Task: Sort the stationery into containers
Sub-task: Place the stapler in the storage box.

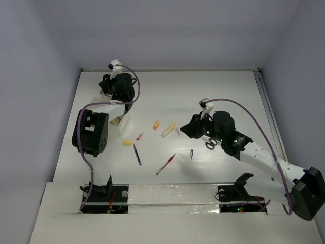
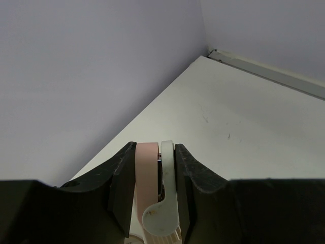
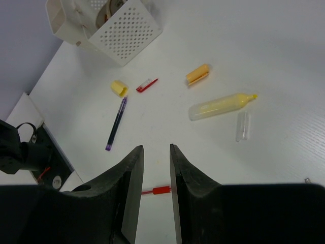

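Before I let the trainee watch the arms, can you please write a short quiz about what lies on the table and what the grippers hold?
1. True or false: the left gripper is shut on a pink and white stapler.
2. Which lies nearest the perforated container: A the yellow cap, B the clear cap, C the scissors?
3. What does the right gripper hold?
Key: 1 true; 2 A; 3 nothing, it is open.

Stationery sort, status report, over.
Left gripper shut on stapler. Right gripper open, empty, facing red pen. Yellow marker, yellow cap loose on table.
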Controlling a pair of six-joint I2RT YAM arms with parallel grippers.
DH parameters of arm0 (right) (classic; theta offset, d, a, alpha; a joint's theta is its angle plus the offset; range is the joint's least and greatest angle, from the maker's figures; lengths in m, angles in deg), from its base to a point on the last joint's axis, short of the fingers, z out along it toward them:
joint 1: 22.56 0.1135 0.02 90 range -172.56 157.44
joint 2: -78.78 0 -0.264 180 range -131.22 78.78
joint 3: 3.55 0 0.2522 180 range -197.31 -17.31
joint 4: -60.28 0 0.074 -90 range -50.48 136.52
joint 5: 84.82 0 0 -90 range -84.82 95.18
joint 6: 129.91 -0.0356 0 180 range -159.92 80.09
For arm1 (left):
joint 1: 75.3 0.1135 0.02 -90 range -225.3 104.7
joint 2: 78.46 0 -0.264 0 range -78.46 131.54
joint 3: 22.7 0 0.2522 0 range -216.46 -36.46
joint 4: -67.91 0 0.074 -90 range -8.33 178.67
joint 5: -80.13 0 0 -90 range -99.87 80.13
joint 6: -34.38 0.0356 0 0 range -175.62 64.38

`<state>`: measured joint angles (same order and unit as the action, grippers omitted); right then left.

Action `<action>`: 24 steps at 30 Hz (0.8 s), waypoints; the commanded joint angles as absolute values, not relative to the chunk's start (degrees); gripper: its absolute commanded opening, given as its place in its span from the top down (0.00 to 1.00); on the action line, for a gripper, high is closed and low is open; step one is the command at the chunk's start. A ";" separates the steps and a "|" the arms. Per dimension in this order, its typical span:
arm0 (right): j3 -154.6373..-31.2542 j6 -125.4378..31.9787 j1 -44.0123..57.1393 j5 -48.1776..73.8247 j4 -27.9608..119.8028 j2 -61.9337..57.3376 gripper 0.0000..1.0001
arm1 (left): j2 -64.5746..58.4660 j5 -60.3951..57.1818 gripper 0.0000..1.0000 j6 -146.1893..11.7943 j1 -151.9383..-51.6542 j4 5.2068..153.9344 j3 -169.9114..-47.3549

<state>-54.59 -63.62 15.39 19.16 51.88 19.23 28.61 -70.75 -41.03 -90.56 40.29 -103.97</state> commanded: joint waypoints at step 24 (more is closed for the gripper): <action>-54.40 -63.56 15.32 19.60 55.22 19.10 0.66 | 23.24 -71.66 0.50 -41.03 -90.24 36.67 -101.50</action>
<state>-54.59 -63.71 15.39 19.16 52.12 19.17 28.23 -70.84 -40.48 -90.56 39.09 -101.70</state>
